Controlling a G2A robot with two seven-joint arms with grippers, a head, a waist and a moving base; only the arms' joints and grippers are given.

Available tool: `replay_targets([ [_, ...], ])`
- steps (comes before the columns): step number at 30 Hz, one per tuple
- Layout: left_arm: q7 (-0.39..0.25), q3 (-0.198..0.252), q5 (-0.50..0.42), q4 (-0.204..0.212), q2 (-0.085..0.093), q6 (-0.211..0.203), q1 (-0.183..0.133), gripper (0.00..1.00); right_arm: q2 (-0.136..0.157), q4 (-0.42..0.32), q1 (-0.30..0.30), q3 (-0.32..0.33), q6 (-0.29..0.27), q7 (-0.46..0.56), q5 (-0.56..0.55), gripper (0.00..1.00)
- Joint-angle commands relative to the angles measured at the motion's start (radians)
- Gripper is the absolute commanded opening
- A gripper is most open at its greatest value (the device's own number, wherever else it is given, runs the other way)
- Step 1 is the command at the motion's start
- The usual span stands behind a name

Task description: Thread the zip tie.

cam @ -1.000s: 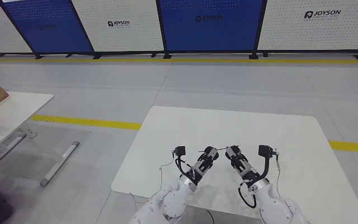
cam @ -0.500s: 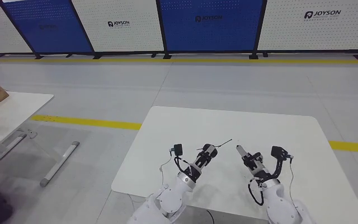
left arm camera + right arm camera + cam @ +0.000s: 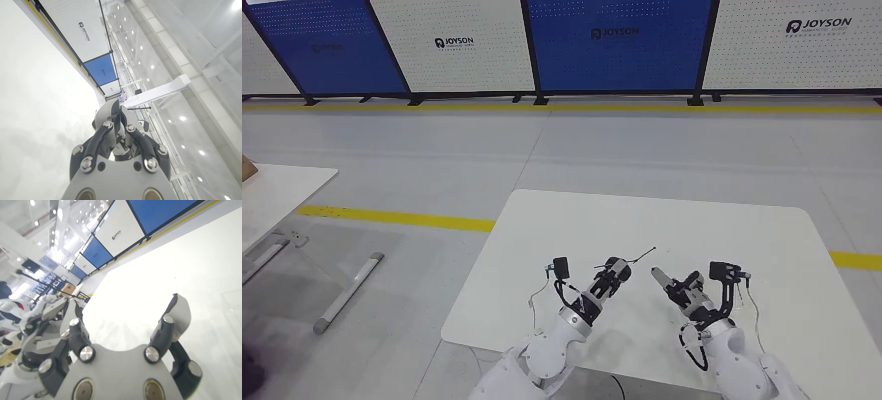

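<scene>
1 zip tie [image 3: 140, 108] | left gripper [image 3: 119, 108] pinching it | right gripper [image 3: 662, 276] spread

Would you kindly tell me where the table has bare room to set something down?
The table is bare across its far half and toward both side edges. It is crowded near the robot's edge, where the left gripper, holding the zip tie, faces the right gripper.
</scene>
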Motion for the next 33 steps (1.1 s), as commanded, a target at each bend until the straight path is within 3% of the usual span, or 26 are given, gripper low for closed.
replay_targets([
  [1,0.002,-0.007,-0.015,-0.008,0.001,0.000,0.006,0.00,0.002,0.003,0.002,0.000,-0.019,0.021,-0.025,1.00],
  [2,0.002,-0.007,-0.015,-0.008,0.001,0.000,0.006,0.00,0.003,0.004,0.003,-0.004,-0.043,0.044,-0.009,1.00],
  [8,0.002,-0.007,-0.015,-0.008,0.001,0.000,0.006,0.00,0.003,0.004,0.003,-0.004,-0.043,0.044,-0.009,1.00],
  [10,-0.001,-0.005,-0.015,-0.009,0.001,0.006,0.005,0.00,0.004,0.008,0.004,-0.012,-0.081,0.073,0.012,1.00],
  [13,0.002,0.000,-0.005,-0.014,0.000,0.010,0.006,0.00,0.007,0.006,0.003,-0.011,-0.096,0.028,-0.073,1.00],
  [16,0.012,0.000,-0.003,-0.019,-0.001,0.014,0.008,0.00,0.006,0.002,-0.009,-0.020,-0.059,-0.068,-0.173,1.00],
  [25,0.016,-0.001,-0.005,-0.021,-0.002,0.021,0.006,0.00,0.006,0.006,-0.007,-0.028,-0.061,-0.055,-0.187,1.00],
  [33,0.009,0.010,0.021,-0.029,-0.003,0.028,0.007,0.00,-0.003,-0.002,-0.001,-0.060,0.001,-0.144,-0.262,1.00],
])
